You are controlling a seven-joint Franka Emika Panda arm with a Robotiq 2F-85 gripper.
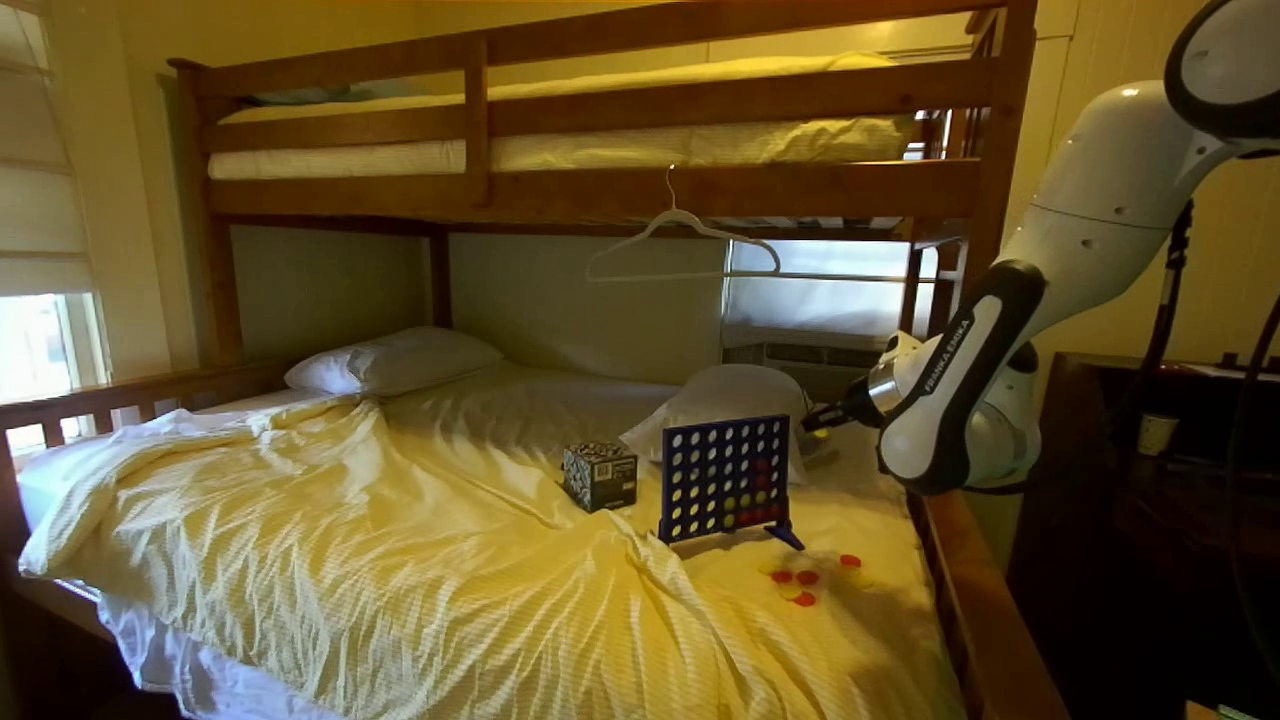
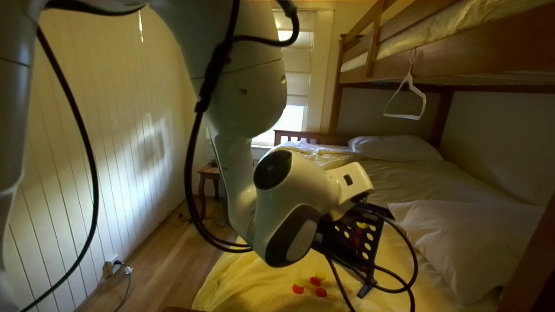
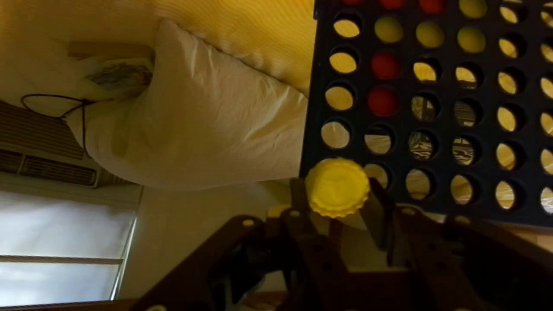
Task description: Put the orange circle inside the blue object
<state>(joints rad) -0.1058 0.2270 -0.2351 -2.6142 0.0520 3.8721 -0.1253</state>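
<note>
As we see, the gripper (image 3: 337, 191) is closed on a yellow disc (image 3: 338, 187). The blue grid (image 3: 445, 129) stands upright nearby

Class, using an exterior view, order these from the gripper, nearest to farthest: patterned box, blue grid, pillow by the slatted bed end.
1. Blue grid, beside the gripper.
2. Patterned box, past the grid.
3. Pillow, far left in the picture.

Plastic grid (image 1: 720, 477), crinkled cloth bedspread (image 1: 400, 530)
</note>
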